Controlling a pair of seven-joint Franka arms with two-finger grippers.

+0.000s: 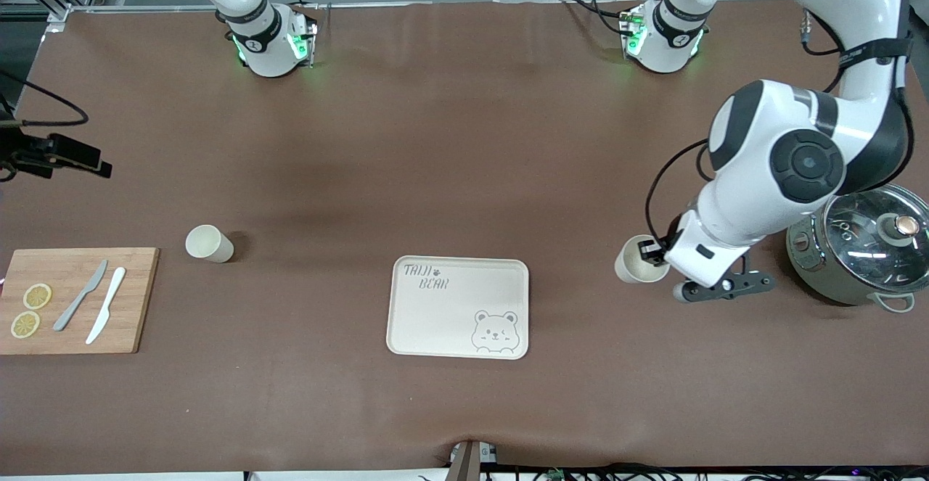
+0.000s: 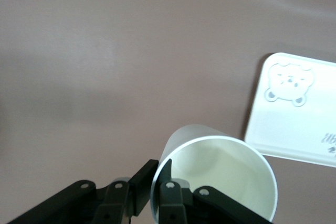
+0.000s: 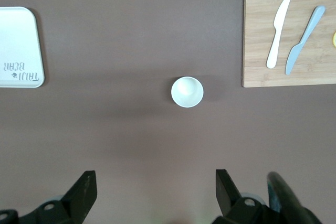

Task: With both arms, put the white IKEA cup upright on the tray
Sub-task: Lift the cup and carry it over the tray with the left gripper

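Observation:
A white cup (image 1: 639,265) is held high over the left arm's end of the table, beside the cream bear tray (image 1: 459,307), with its mouth showing to the front camera. My left gripper (image 1: 657,252) is shut on this cup's wall, one finger inside the rim and one outside, as the left wrist view shows (image 2: 157,169) with the cup (image 2: 220,171) and the tray (image 2: 299,114). A second white cup (image 1: 209,243) stands upright toward the right arm's end. My right gripper (image 3: 156,195) is open and empty, high over the table near that cup (image 3: 187,92).
A wooden cutting board (image 1: 138,299) with two knives and lemon slices lies at the right arm's end. A metal pot with a glass lid (image 1: 864,249) stands close to the left arm's wrist. A black device (image 1: 51,154) juts in over the table's edge.

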